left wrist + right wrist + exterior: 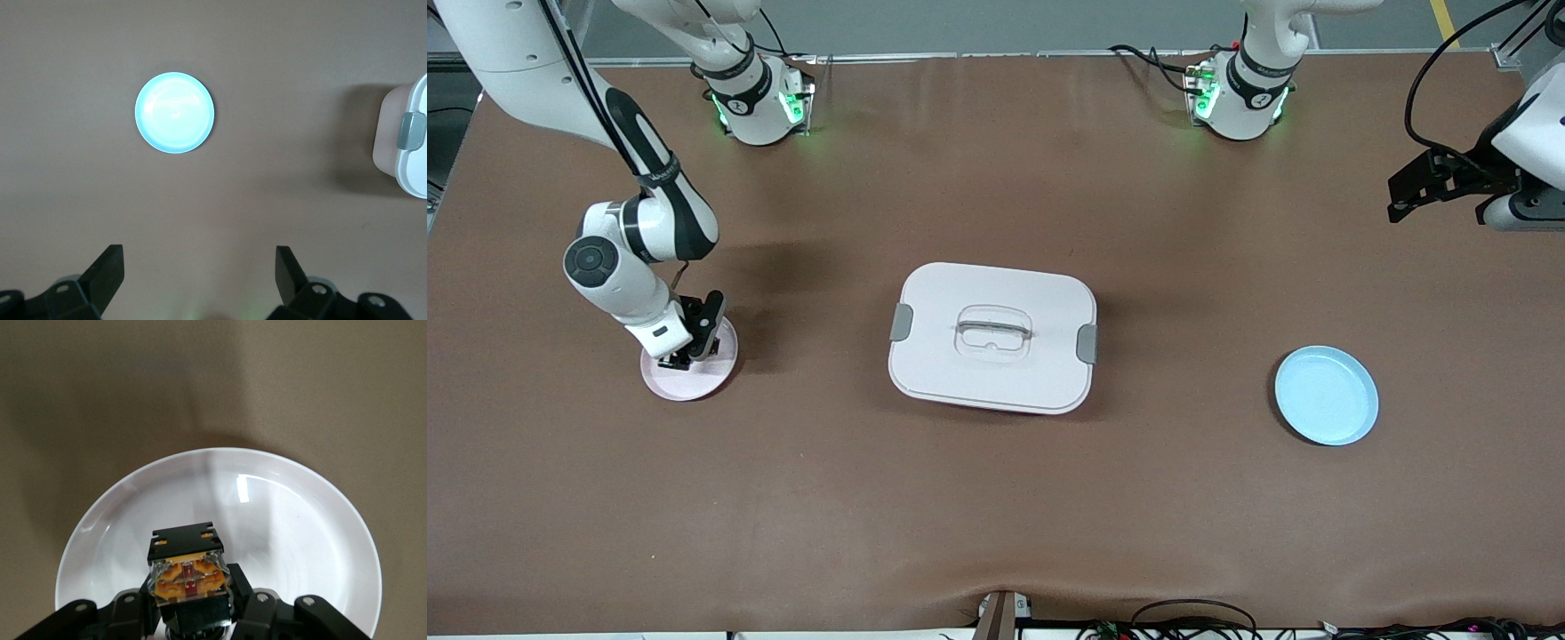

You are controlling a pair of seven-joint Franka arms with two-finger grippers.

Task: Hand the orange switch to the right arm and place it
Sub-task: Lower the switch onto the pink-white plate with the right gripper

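**My claw holds the orange switch over the pink plate**

I am the right arm. My right gripper [190, 613] is squeezed tight on the orange switch [187, 570]. The switch is a tiny black block with a clear middle, and I can see orange bits inside it. My fingers press on its two flat sides, low down on the block. That looks like a good spot to hold, because the sides are flat and hard.

I think the switch is very light and stiff. It will not bend. Its plastic looks smooth, so it could slip or twist if I squeeze too softly. The clear part might crack if I drop it, so I should set it down gently.

Right under the switch is the pink plate [689, 378]. It sits at my end of the table. I cannot tell if the switch is touching the plate yet or is just above it. I guess my next job is to let go slowly.

Farther along, in the middle of the table, is a white box with a lid [992, 336] and grey clips. Near the left arm's end lies a light blue plate [1325, 396].

The left gripper [199, 273] waits up high over that end, fingers wide apart, holding nothing.
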